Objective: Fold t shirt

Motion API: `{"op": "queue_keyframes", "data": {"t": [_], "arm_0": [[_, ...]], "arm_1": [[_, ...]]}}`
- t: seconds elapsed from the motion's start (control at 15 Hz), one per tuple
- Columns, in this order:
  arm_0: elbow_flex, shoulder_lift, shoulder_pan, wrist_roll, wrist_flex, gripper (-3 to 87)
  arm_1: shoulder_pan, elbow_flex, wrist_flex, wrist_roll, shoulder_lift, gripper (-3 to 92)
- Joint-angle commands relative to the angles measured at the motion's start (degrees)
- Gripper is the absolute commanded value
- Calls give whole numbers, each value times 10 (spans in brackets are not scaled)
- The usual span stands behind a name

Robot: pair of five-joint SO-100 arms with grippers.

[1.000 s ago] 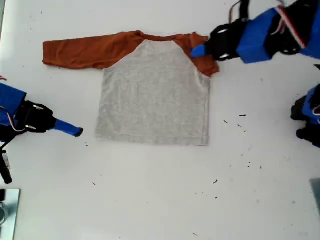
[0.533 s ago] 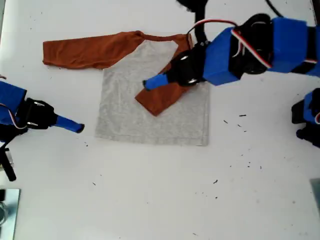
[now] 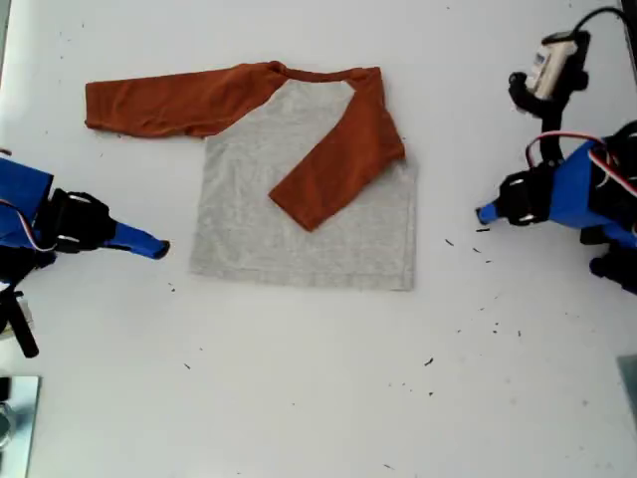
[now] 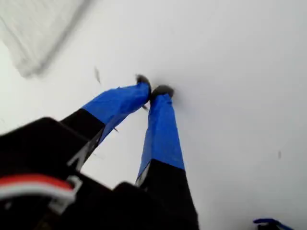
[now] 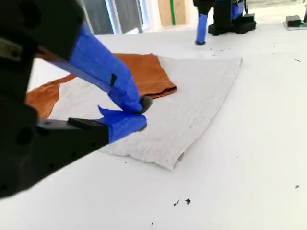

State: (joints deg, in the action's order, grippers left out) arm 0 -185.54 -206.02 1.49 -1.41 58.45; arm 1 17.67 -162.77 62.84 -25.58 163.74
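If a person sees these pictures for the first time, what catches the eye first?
The small grey shirt with rust-orange sleeves lies flat mid-table, one sleeve folded diagonally across its body, the other stretched toward the exterior view's left. Blue-taped pincers wait shut on either side: my second gripper at that view's left, my first gripper at its right.

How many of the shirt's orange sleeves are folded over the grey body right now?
1. The folded sleeve lies diagonally across the grey body of the t shirt. The other sleeve lies stretched flat on the table toward the exterior view's left.
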Motion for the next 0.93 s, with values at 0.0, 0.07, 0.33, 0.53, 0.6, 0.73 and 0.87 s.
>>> {"op": "queue_keyframes", "data": {"t": [0.0, 0.07, 0.33, 0.53, 0.6, 0.73, 0.87], "arm_0": [[5, 31, -7, -64, -41, -3], [50, 108, 2, -94, -68, -3], [646, 673, 11, -204, 250, -2], [751, 798, -41, -177, 322, -2], [724, 791, -84, -149, 322, -1], [686, 790, -183, -122, 302, 228], [677, 788, -338, -32, 305, 273]], "arm_1": [[-5, -66, -32, 24, 38, 35], [0, -76, -40, 18, 39, 35], [7, -105, -27, 9, 112, 35], [9, -156, 121, 18, 366, 35], [11, -156, 124, 18, 362, 35], [12, -156, 123, 13, 366, 35], [9, -156, 124, 9, 366, 35]]}}
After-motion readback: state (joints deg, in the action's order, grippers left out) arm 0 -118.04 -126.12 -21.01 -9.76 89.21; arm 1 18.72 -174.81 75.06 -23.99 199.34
